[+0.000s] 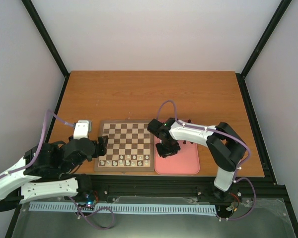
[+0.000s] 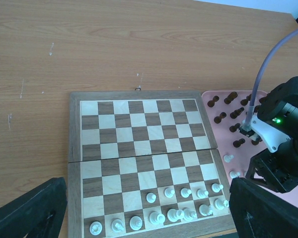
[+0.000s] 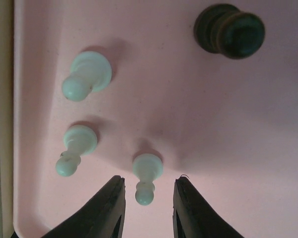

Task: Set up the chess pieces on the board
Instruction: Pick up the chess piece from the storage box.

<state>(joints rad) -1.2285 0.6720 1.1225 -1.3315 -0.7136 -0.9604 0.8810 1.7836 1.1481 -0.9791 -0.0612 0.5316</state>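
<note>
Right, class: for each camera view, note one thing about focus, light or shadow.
Top external: even, soft light, the chess pieces too small to tell apart. Left wrist: the board sharp, its own fingers dark and blurred. Right wrist: white pieces soft-edged, faint shadows on the pink tray.

Wood-grain tabletop, matt, with a few pale scuffs. The board is smooth wood with a soft sheen; the pink tray looks like matt plastic. Cream chess pieces are smooth and slightly glossy.
</note>
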